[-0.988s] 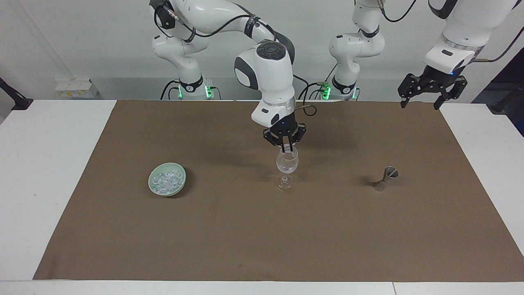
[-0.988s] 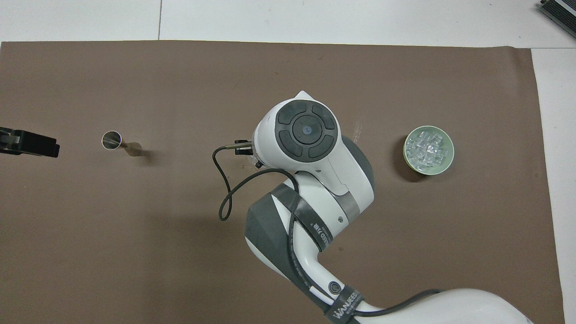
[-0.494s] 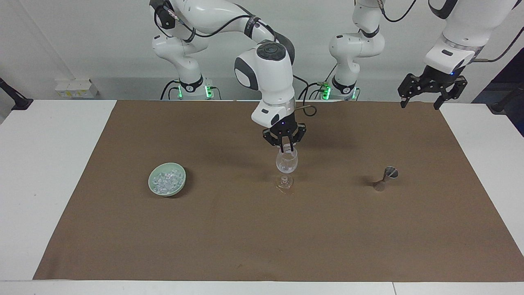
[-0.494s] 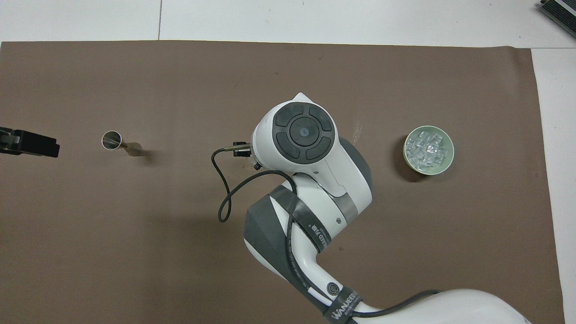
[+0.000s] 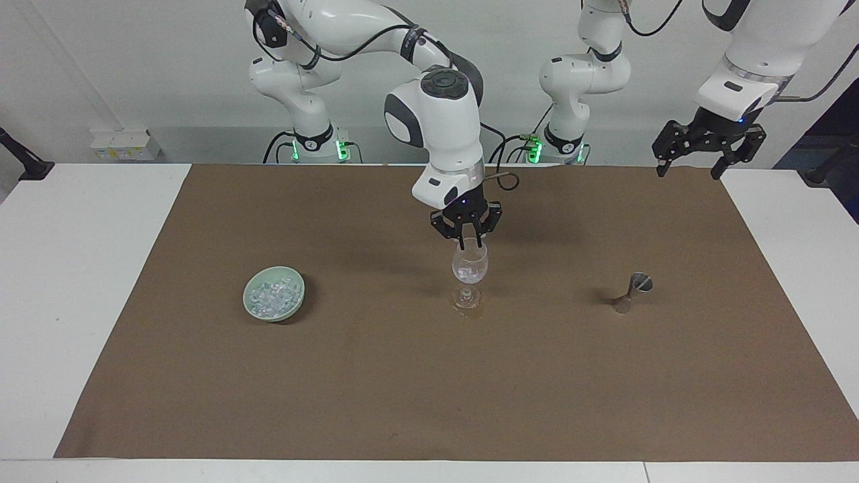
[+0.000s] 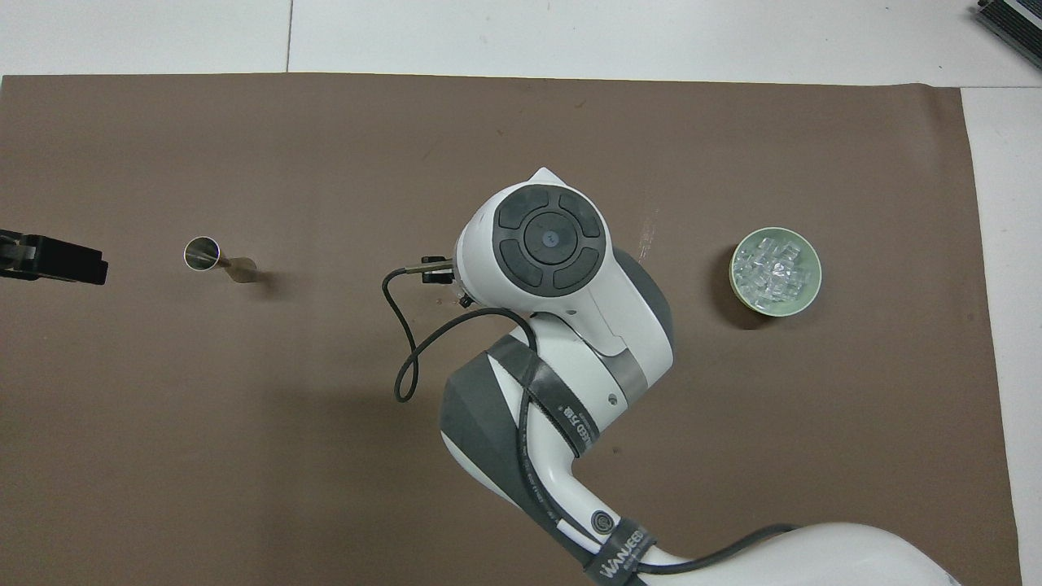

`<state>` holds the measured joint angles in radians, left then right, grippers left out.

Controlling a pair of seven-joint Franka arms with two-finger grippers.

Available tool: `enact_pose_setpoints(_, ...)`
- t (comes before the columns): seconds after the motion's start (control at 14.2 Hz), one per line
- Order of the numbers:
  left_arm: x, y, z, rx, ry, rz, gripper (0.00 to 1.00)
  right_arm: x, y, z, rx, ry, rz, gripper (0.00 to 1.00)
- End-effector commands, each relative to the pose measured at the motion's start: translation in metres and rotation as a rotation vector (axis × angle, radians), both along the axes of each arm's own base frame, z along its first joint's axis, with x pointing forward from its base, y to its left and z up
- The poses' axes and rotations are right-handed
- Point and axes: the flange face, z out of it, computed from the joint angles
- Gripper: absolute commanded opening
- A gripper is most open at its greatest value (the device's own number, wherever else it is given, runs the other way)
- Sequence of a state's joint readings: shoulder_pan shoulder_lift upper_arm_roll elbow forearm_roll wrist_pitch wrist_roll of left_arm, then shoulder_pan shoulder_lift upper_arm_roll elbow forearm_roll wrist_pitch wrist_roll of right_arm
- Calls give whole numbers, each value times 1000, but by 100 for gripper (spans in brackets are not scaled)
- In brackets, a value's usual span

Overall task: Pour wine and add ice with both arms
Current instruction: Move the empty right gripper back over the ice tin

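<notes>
Change since earlier frames: the right gripper (image 5: 466, 236) had opened slightly above the wine glass (image 5: 470, 267); nothing else on the mat had shifted.
Landmark: the wine glass, upright at mid-mat, with what looked like pale chunks low in its bowl.
Right arm (image 6: 562, 325): reached out over the glass and pointed straight down, a posture that suits dropping pieces into the bowl; in the overhead view it hid the glass entirely.
Right gripper, jaws: drawn close together just above the rim; whether they pinched a chunk could not be told.
Ice (image 5: 272, 297): heaped in a green bowl (image 6: 802, 306), well apart from the glass toward the right arm's end of the table, probably set there as that arm's supply.
Jigger (image 5: 633, 290): small metal measure, upright on the mat, well apart from the glass toward the left arm's end.
Left gripper (image 5: 709, 151): waited raised over the mat's edge at the left arm's end, jaws spread and empty.
Judged stage: ice being added, with most of the heap left in the bowl.
</notes>
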<state>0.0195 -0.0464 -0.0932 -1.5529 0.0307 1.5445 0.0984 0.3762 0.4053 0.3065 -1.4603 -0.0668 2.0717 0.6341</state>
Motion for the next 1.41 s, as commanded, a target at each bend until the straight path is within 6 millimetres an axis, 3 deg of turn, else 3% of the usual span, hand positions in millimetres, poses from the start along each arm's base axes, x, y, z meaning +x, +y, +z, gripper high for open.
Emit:
enact_pose_setpoints(0.0,-3,3,3,-10,-9,1,100,0,1,5,9,-19,11,35)
enact_pose_setpoints(0.28,-3,3,3,-10,-9,1,100,-1,0,18,22,-25,-1,35)
enact_pose_setpoints(0.42,-3,3,3,-10,-9,1,100,-10,-6,43,21,-45,-2,37)
enact_pose_setpoints(0.56,-2,3,2,-10,-7,1,100,-15,-20,57,-6,-29,-16,53)
enact_pose_setpoints(0.63,-3,3,3,-10,-10,1,100,-19,-26,63,-21,-21,-21,54)
enact_pose_setpoints(0.71,-3,3,3,-10,-9,1,100,-19,-41,67,-35,-18,-39,56)
enact_pose_setpoints(0.78,-3,3,3,-10,-9,1,100,-19,-57,72,-45,-22,-60,64)
enact_pose_setpoints(0.92,-3,3,3,-10,-9,1,100,-26,-97,81,-76,-33,-98,92)
enact_pose_setpoints(0.99,-3,3,3,-10,-9,1,100,-32,-114,87,-88,-43,-114,100)
enact_pose_setpoints(1.34,-3,3,3,-10,-9,1,100,-49,-227,141,-163,-13,-94,100)
